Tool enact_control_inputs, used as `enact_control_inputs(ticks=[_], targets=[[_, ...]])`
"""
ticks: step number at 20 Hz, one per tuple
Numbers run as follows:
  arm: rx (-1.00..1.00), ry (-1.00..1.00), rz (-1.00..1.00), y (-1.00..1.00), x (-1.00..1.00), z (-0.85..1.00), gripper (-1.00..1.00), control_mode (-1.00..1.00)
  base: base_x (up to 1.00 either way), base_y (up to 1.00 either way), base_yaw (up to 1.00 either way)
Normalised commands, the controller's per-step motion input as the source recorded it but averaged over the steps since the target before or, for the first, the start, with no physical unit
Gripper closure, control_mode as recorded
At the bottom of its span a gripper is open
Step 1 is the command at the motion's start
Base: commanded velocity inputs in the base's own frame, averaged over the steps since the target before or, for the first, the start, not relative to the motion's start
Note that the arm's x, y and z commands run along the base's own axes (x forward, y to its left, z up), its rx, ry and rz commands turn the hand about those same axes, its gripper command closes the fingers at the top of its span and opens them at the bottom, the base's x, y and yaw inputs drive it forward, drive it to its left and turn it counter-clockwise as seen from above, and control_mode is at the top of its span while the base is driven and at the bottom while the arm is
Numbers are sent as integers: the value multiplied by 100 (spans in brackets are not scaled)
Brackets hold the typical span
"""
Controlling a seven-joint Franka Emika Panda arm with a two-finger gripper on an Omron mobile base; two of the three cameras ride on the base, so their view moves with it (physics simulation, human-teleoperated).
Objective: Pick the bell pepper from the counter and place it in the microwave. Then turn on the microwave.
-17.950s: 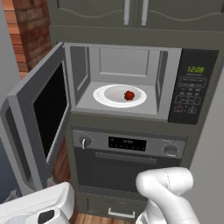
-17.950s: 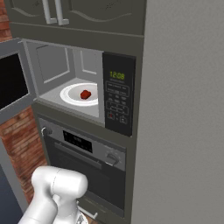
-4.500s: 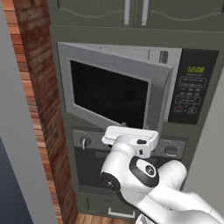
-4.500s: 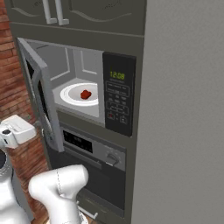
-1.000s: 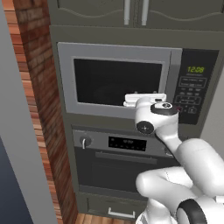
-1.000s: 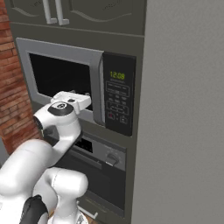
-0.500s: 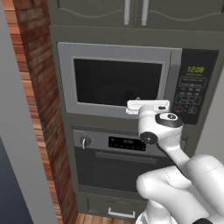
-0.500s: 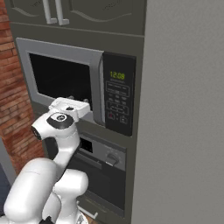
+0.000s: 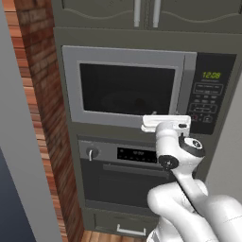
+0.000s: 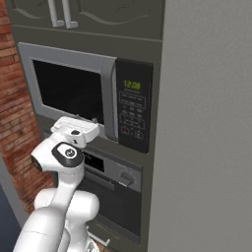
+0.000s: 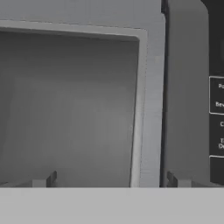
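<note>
The microwave (image 9: pixel 127 90) is built into the wall unit with its dark glass door shut. The bell pepper is hidden behind that door. The counter is out of view. My gripper (image 9: pixel 165 122) hovers just in front of the door's lower right corner, left of the black keypad (image 9: pixel 208 101) with green digits. From the right side, the gripper (image 10: pixel 76 129) sits below the door, beside the keypad (image 10: pixel 133 110). In the hand view the gripper (image 11: pixel 110 181) is open, its tips wide apart, facing the door's right frame (image 11: pixel 151 109) with nothing between them.
Below the microwave is an oven with a round knob (image 9: pixel 92 152) and a dark display. A brick wall (image 9: pixel 42 94) stands to the left, upper cabinet doors (image 9: pixel 142 9) above, and a tall grey panel (image 10: pixel 206 123) to the right.
The hand has drifted slightly down and to the right along the door's lower edge, toward the keypad. The microwave door stays shut and the jaws stay open.
</note>
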Motion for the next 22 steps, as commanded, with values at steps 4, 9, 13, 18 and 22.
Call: enact_control_inputs(ticks=[4, 9, 13, 18, 22], targets=[[0, 7, 0, -34, -43, 1, -100, -100, 0, 0, 0], [0, 11, 0, -28, -22, 0, -100, -100, 0, 0, 0], [0, 3, 0, -29, -24, -2, -100, -100, 0, 0, 0], [0, 0, 0, -27, -25, -4, -100, -100, 0, 0, 0], [0, -1, 0, -19, -20, -22, -100, -100, 0, 0, 0]])
